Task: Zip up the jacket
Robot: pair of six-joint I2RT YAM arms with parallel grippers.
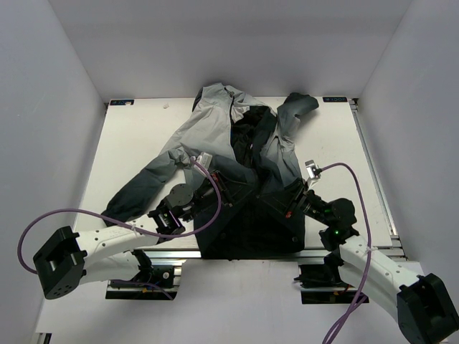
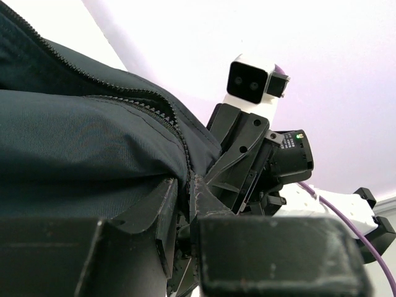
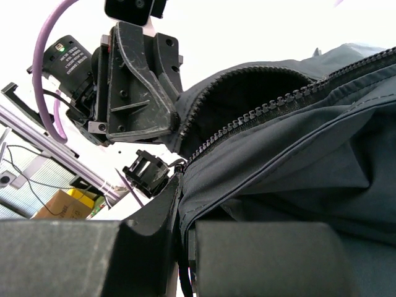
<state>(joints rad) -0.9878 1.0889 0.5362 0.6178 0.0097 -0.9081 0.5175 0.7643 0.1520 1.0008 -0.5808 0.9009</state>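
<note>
The jacket (image 1: 215, 122) lies spread on the white table, light grey at the hood and dark at the hem, front open with black lining showing. Its dark hem (image 1: 251, 236) reaches the near table edge. My left gripper (image 1: 228, 195) is shut on the dark front edge beside the zipper; the fabric is pinched between its fingers (image 2: 187, 182). Zipper teeth (image 2: 124, 93) run up from there, unjoined. My right gripper (image 1: 276, 201) faces it at close range, shut on the other front edge (image 3: 180, 179), with zipper teeth (image 3: 266, 108) running away from the grip. The slider is hidden.
White walls close in the table (image 1: 129, 143) on three sides. An aluminium rail (image 1: 358, 251) runs along the near edge. Purple cables (image 1: 215, 208) loop over both arms. The left sleeve (image 1: 136, 193) trails toward the left arm.
</note>
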